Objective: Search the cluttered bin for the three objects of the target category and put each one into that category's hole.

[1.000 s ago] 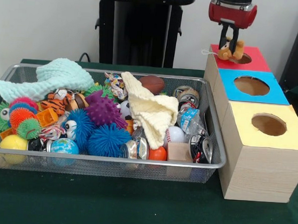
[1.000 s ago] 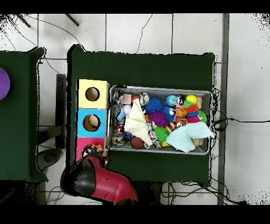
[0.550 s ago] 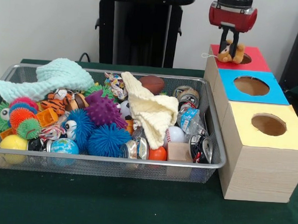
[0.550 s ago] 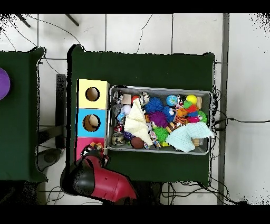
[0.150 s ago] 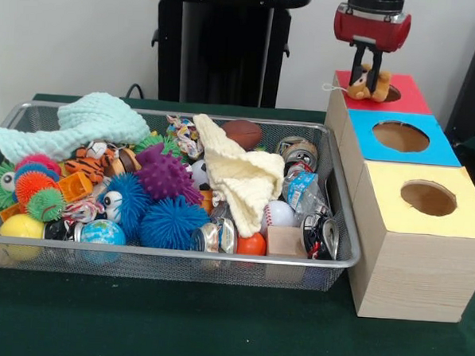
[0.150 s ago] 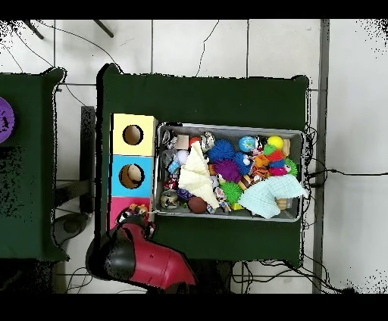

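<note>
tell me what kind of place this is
Probably a robotics lab set up for sorting trials: a wire bin packed with toys, a wooden box with red, blue and yellow holed tops, and cables trailing over a tiled floor.

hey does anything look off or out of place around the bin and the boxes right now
One thing: a small tan plush toy is at the near rim of the hole in the red box, not down inside it, held in the gripper. The wire bin is cluttered, but nothing has spilled onto the table.

Bright, even indoor light, soft shadows, slight blur, no glare.
</note>
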